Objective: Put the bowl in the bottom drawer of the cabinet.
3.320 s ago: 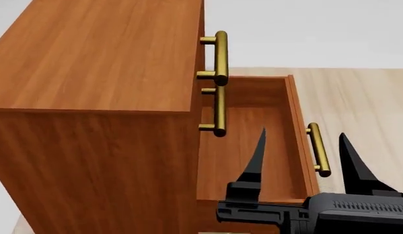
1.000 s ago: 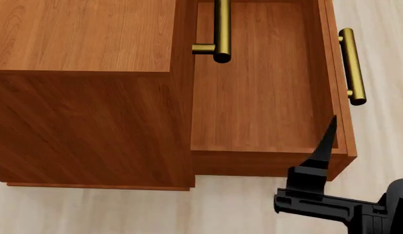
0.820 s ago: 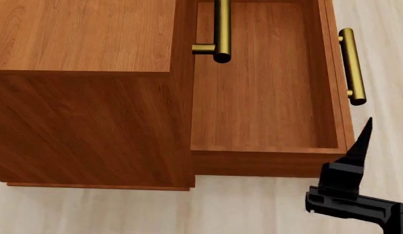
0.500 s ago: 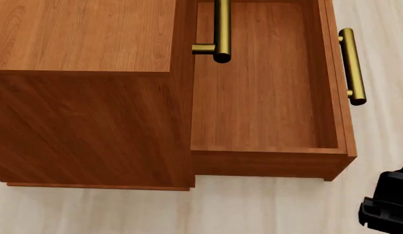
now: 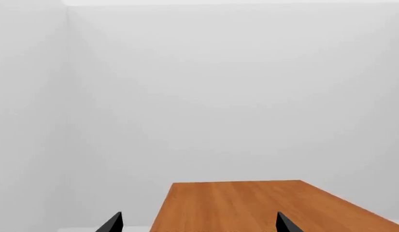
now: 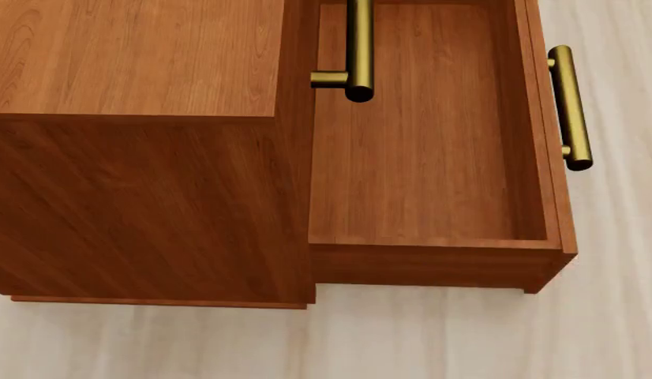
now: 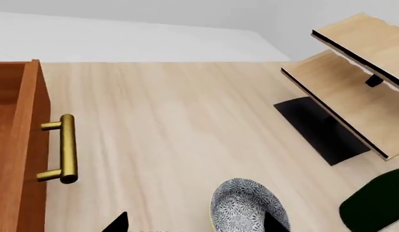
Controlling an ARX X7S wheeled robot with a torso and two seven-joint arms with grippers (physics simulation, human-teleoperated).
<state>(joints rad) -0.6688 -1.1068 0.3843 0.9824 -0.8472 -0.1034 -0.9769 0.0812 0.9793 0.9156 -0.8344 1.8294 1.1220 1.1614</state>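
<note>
The blue-patterned bowl sits on the pale wood floor, seen only in the right wrist view. My right gripper is open just above it, with one fingertip over the bowl's rim and nothing held. The cabinet fills the head view. Its bottom drawer is pulled out and empty, with the brass handle on its front. The drawer front also shows in the right wrist view, apart from the bowl. My left gripper is open, empty, over the cabinet top. Neither gripper shows in the head view.
A pale wooden rack on a black base stands beyond the bowl. A dark green object lies beside the bowl. An upper drawer's brass handle juts over the open drawer. White walls lie behind the cabinet.
My right gripper has slid rightward along the drawer's near corner and left the head view. The cabinet and open drawer have not moved over the last second.
</note>
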